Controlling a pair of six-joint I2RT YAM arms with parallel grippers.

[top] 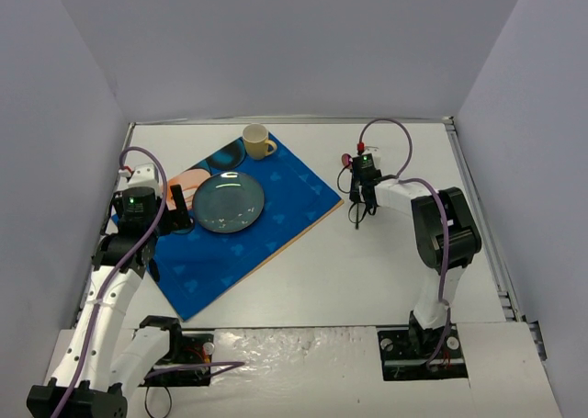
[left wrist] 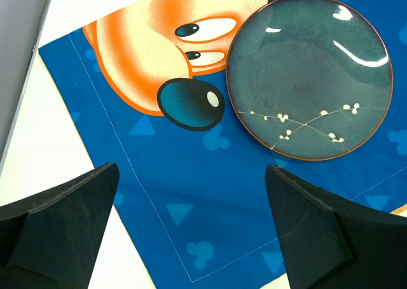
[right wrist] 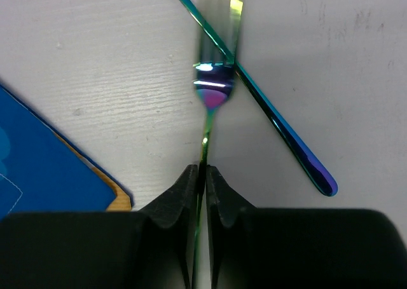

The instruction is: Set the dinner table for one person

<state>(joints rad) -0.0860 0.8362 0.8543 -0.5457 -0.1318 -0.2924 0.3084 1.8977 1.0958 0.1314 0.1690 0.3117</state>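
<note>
Three grey walls (top: 294, 41) around white dinner table (top: 367, 262)

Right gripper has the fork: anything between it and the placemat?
Only bare table lies between the fork and the placemat. But a second iridescent utensil crosses the fork at its tines; which lies on top I cannot tell.

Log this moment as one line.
right pincer: shut on fork | left pincer: open over placemat | plate: on placemat
</note>
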